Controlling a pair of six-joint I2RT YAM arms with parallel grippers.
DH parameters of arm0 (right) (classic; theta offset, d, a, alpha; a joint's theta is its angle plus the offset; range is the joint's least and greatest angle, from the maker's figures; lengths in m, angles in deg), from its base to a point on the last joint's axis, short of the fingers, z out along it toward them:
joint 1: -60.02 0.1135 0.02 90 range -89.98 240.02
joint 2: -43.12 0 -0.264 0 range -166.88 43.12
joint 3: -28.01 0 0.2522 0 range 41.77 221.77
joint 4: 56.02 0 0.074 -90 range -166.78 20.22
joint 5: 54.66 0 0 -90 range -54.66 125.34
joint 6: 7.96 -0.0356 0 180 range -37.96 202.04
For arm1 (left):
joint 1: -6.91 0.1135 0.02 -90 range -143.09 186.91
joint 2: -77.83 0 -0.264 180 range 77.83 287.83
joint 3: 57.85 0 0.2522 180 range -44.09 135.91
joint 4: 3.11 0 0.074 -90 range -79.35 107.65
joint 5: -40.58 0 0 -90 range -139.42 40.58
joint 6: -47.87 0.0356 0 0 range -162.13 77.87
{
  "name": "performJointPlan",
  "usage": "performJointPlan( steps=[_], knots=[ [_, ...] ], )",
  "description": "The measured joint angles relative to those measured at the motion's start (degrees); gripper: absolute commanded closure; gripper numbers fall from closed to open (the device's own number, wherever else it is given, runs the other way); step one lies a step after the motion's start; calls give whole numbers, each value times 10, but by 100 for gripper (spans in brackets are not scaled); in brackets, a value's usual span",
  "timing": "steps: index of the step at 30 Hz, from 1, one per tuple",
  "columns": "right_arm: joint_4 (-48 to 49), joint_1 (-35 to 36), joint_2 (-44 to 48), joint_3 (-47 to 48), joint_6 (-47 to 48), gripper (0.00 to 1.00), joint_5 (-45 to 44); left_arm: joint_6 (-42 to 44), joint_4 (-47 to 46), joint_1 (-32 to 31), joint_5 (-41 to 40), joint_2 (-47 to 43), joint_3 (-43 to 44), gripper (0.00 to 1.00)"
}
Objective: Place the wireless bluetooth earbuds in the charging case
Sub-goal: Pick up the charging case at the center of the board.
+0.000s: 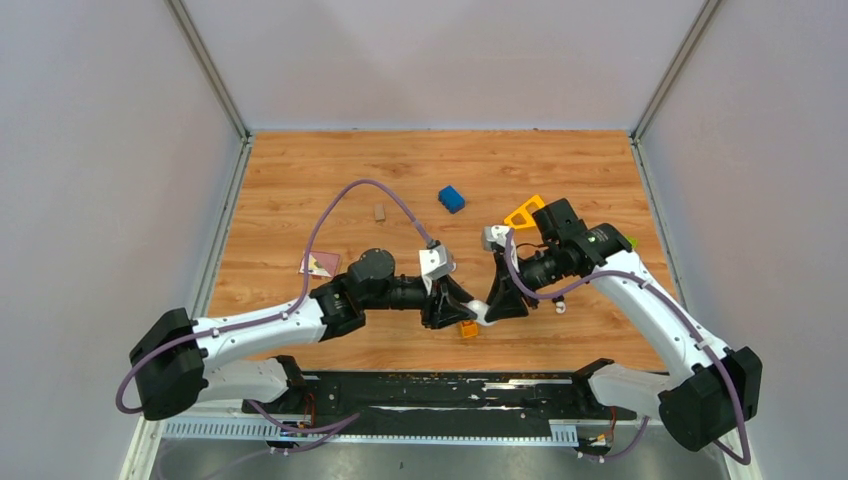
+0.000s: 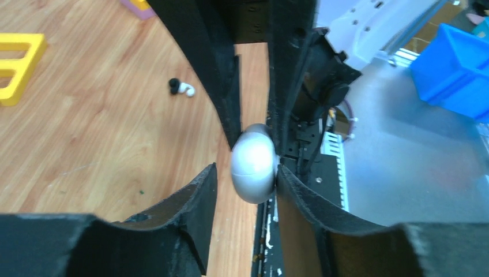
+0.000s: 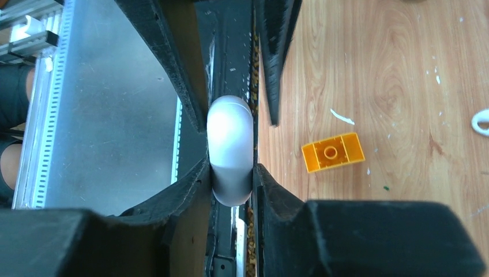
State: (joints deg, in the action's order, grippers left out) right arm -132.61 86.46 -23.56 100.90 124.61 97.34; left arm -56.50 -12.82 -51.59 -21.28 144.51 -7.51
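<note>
The charging case (image 3: 229,144) is smooth, glossy white plastic. The table (image 1: 300,170) shows wood grain — satin, lightly scuffed. The orange block (image 3: 333,152) is shiny plastic. The right gripper (image 3: 230,173) has matt black, rough fingers (image 3: 179,193).

No legible text, label, brand, number or sign is showing in any view. The small card (image 1: 318,264) lying near the worktop's (image 1: 300,180) left edge is appearing too small to read.
</note>
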Motion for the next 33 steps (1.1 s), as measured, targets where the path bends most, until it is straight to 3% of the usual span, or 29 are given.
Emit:
performJointPlan(
  steps=[6, 11, 18, 25, 29, 33],
  knots=[
    [-23, 17, -2, 16, 11, 88, -73, 24, 63, 0, -30, 23, 35, 38],
    [-37, 42, -2, 38, 17, 89, -128, 36, 68, -6, -32, 35, 35, 38],
    [-45, 58, -2, 61, 18, 89, -162, 60, 70, -27, -30, 59, 36, 52],
    [-50, 65, -2, 61, 17, 89, -176, 73, 70, -40, -31, 60, 36, 51],
    [-53, 68, -2, 61, 16, 89, -180, 72, 60, -41, -30, 60, 36, 55],
    [-56, 70, -2, 61, 15, 89, -180, 61, 35, -41, -33, 61, 32, 66]
  ],
)
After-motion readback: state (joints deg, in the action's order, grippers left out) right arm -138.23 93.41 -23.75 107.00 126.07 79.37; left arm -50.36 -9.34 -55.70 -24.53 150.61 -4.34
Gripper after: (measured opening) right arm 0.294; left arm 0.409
